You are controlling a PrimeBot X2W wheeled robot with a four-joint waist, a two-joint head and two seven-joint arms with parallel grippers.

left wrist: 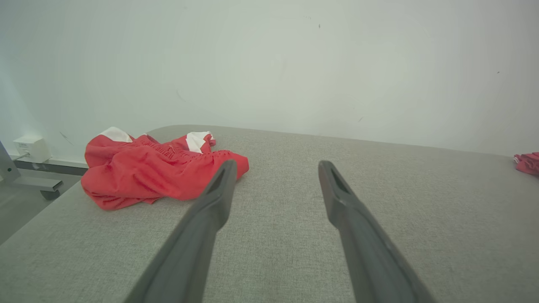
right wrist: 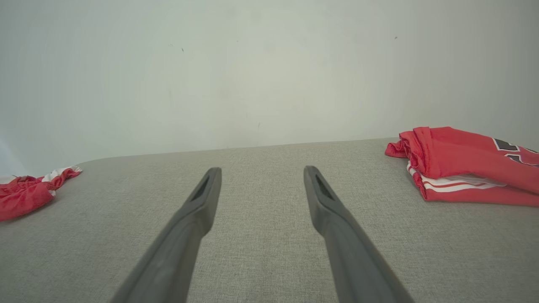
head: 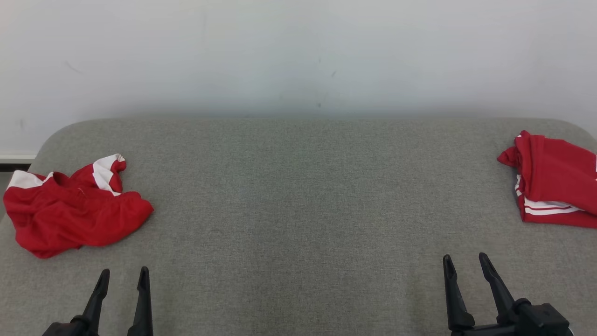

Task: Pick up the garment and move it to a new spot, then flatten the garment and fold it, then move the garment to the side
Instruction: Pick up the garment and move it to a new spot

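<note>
You have the crumpled red-and-white garment [head: 74,214] lying in a heap at the left edge of the grey worktop [head: 298,186]; your left pincer [head: 124,274] hovers at the front edge, near that heap but not touching it, fingers apart; your right pincer [head: 465,258] hovers at the front edge toward the right, fingers likewise apart; a folded red garment [head: 555,182] rests at the right edge.

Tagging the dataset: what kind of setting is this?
Likely a lab garment-folding station: grey fabric-covered table against a bare white wall, crumpled red shorts at its left end, folded red garments at its right.
</note>
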